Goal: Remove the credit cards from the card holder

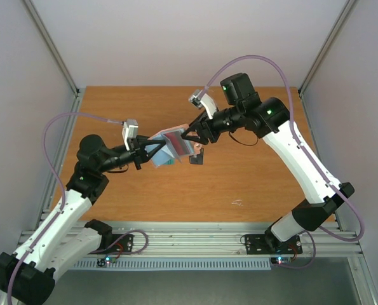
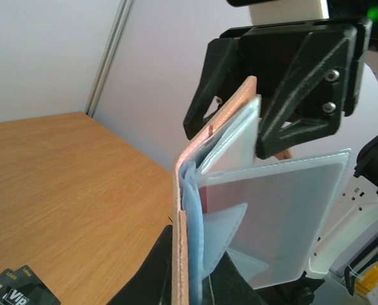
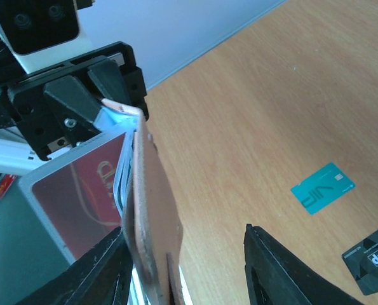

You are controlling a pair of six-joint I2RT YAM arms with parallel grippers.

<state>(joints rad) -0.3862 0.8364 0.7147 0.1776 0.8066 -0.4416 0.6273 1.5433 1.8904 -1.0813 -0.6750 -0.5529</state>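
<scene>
My left gripper (image 1: 142,153) is shut on the lower edge of the card holder (image 1: 169,145), holding it open above the table; in the left wrist view the pink edge (image 2: 183,254) stands upright between my fingers. A clear sleeve holds the red card (image 2: 265,197), which also shows in the right wrist view (image 3: 81,190). My right gripper (image 1: 192,135) is open, its jaws astride the holder's pink flap (image 3: 154,210). The teal-green card (image 3: 322,188) and the black card (image 3: 373,257) lie on the table. I cannot pick out the blue card.
The wooden table (image 1: 239,184) has metal frame posts at its back corners (image 1: 76,89). A dark card (image 2: 20,289) lies below the holder in the left wrist view. White walls stand close behind.
</scene>
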